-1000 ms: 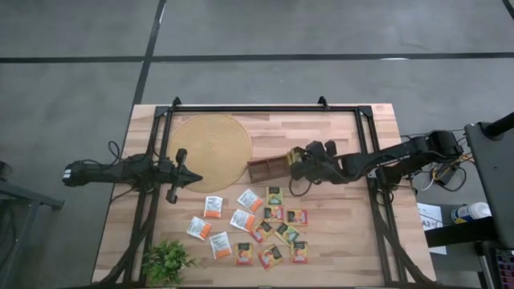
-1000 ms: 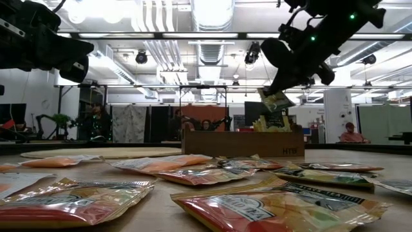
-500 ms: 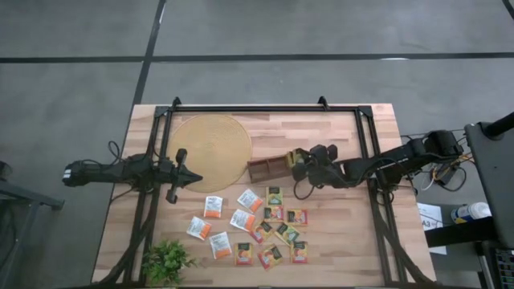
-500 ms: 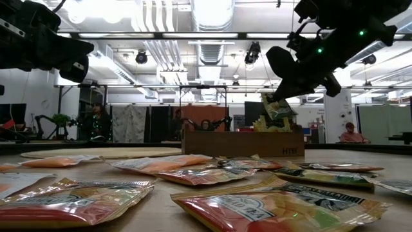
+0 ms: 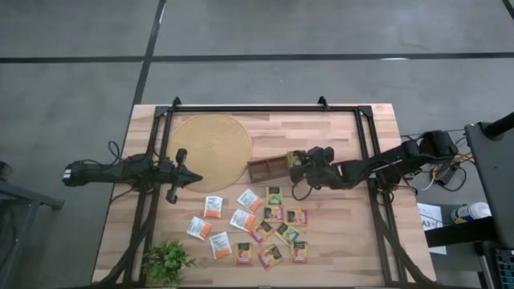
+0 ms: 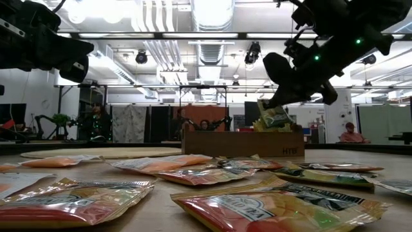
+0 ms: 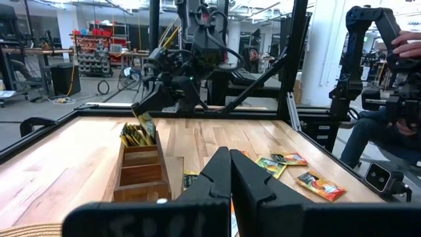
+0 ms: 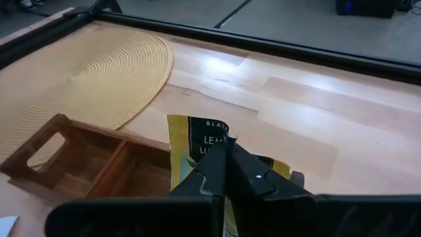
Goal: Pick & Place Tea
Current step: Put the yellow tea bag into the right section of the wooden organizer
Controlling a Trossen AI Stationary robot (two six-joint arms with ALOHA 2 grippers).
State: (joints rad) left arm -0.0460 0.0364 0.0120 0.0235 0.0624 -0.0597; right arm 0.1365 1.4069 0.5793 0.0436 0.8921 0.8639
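My right gripper (image 5: 299,164) is shut on a dark green and yellow tea sachet (image 6: 273,116) over the right end of the brown wooden tray (image 5: 269,167). That end compartment holds several upright sachets (image 7: 135,135). Several more sachets (image 5: 257,225), orange, green and white, lie flat on the table in front of the tray. My left gripper (image 5: 189,178) is shut and hovers near the round woven mat (image 5: 210,151), touching nothing. My right gripper pinches the sachet between its two fingers (image 8: 247,172) at its upper edge (image 8: 209,153). It comes from above, slanting in from the table's right. The sachet hangs tilted below the fingers, its lower end (image 6: 271,125) level with the tops of the sachets standing in the tray.
A small leafy plant (image 5: 166,261) stands at the table's near left corner. Black frame rails (image 5: 369,160) run along the table's sides and far edge. A person (image 7: 388,112) sits beyond the table's right side.
My right gripper has gone down toward the tray's right end compartment, still shut on the sachet. The sachet has dropped with it, from clear above the tray down to the tops of the sachets standing there.
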